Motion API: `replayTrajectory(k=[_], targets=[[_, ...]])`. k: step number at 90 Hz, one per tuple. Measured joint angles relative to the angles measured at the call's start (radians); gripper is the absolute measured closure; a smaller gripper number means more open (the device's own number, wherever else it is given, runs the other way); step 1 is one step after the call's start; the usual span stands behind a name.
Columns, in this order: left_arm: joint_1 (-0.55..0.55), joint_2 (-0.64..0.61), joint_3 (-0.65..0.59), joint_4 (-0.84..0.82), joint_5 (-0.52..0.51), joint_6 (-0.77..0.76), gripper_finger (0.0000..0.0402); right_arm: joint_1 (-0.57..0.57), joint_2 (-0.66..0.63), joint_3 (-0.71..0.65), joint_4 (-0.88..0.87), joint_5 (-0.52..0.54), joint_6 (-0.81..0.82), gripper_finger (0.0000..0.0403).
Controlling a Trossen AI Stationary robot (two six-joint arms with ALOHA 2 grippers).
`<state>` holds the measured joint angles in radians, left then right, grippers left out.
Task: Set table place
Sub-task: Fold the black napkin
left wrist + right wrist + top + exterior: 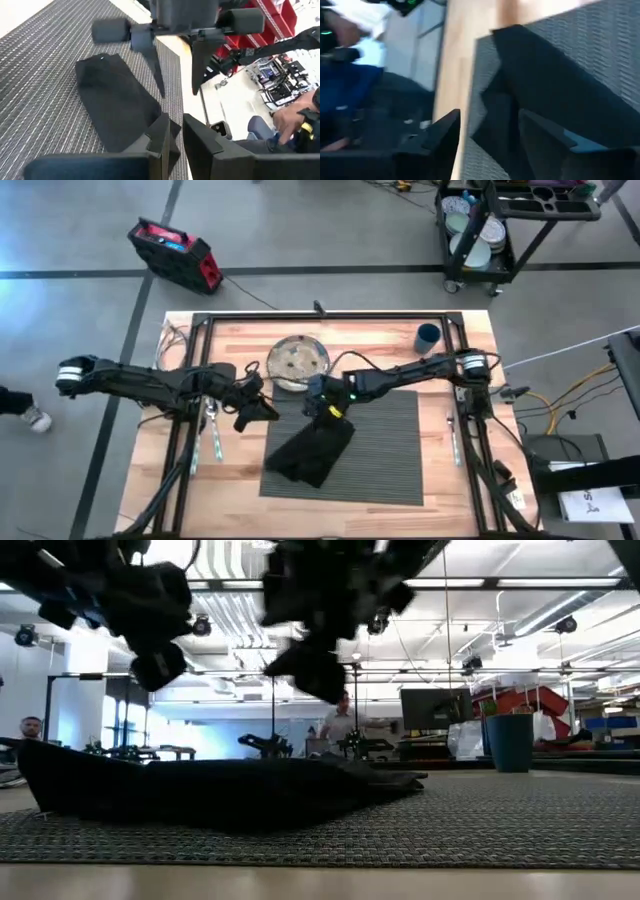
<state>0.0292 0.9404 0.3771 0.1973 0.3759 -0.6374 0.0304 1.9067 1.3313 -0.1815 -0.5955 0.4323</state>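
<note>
Right gripper (331,412): hangs over the upper left part of the placemat, at the top end of the black napkin. Its own wrist view shows the two fingers (442,135) spread with a clear gap and nothing between them, so it is released; the low view shows it above the cloth, not touching.

Left gripper (262,411): just beside the placemat's left edge, facing the right gripper across the napkin. Its fingers (162,137) stand slightly parted with only a narrow gap, gripping nothing.

Napkin (312,450): a black cloth lying crumpled and slanted on the left part of the placemat, its lower end running over the left edge.

Placemat (385,450): dark grey and ribbed, flat on the middle-right of the table (250,480).

Handling: the napkin looks soft, light and limp; it will likely sag and fold when lifted, so a pinch at a corner or a raised fold suits it best. The placemat seems thin and flexible, light enough to slide if the cloth drags.

Plate (298,360): on bare wood beyond the placemat's top left corner, not yet on it.

Cutlery: two pieces (216,435) left of the placemat, another (452,435) to its right, both on wood.

Blue cup (428,337): near the far right corner.
</note>
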Motion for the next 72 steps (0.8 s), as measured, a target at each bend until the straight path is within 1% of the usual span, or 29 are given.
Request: replayTrajectory(k=[9, 13, 20, 29, 35, 45, 56, 63, 72], targets=[[-0.012, 0.124, 0.000, 0.099, 0.010, 0.000, 0.0378, 0.011, -0.107, -0.161, 0.096, 0.061, 0.079, 0.0244], [-0.016, 0.188, 0.001, 0.165, 0.032, 0.000, 0.0380, 0.014, -0.157, -0.242, 0.162, 0.096, 0.136, 0.0251], [-0.023, 0.293, 0.026, 0.228, 0.076, 0.003, 0.0381, 0.021, -0.232, -0.375, 0.280, 0.162, 0.234, 0.0262], [-0.022, 0.415, 0.101, 0.224, 0.128, 0.045, 0.0381, 0.038, -0.298, -0.513, 0.437, 0.260, 0.361, 0.0274], [-0.022, 0.485, 0.162, 0.172, 0.157, 0.088, 0.0381, 0.052, -0.315, -0.573, 0.513, 0.322, 0.426, 0.0281], [-0.023, 0.590, 0.273, 0.000, 0.172, 0.186, 0.0381, 0.079, -0.306, -0.605, 0.542, 0.391, 0.476, 0.0291], [-0.023, 0.682, 0.377, -0.211, 0.161, 0.277, 0.0381, 0.113, -0.266, -0.603, 0.570, 0.413, 0.499, 0.0299], [-0.022, 0.721, 0.414, -0.283, 0.157, 0.307, 0.0381, 0.131, -0.238, -0.600, 0.593, 0.416, 0.503, 0.0303], [-0.024, 0.749, 0.435, -0.286, 0.157, 0.315, 0.0381, 0.150, -0.212, -0.599, 0.593, 0.426, 0.516, 0.0308]])
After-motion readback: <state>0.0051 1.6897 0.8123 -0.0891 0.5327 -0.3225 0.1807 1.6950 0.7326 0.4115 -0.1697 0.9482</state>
